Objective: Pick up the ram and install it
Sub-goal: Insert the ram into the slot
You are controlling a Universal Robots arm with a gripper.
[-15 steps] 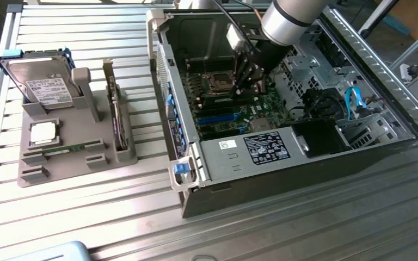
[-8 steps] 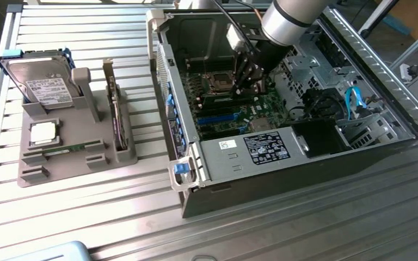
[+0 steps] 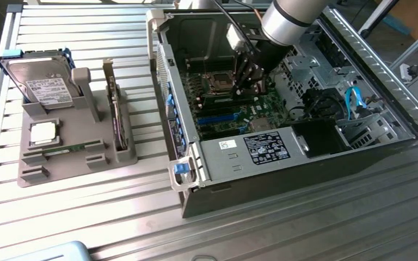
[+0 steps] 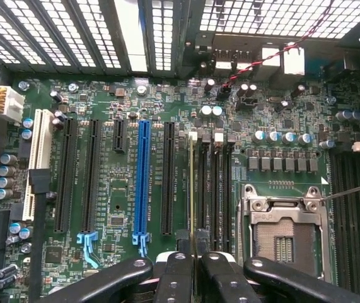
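Note:
My gripper (image 3: 251, 81) reaches down into the open computer case (image 3: 238, 152), just above the motherboard (image 3: 223, 103). In the wrist view the gripper (image 4: 196, 255) is shut on the ram (image 4: 192, 189), which I see edge-on as a thin pale line running out from between the black fingers (image 4: 178, 271). The ram stands along the memory slot on the far side of the black memory slots (image 4: 216, 189) from the CPU socket (image 4: 284, 230). Whether it is seated in that slot I cannot tell.
Blue and black expansion slots (image 4: 143, 183) lie beside the ram. On the exterior view's left a grey tray (image 3: 71, 157) holds a hard drive (image 3: 42, 84), a square processor (image 3: 43, 132), a dark expansion card (image 3: 115, 109) and a green strip (image 3: 67, 148). Cables and drive bays crowd the case's right.

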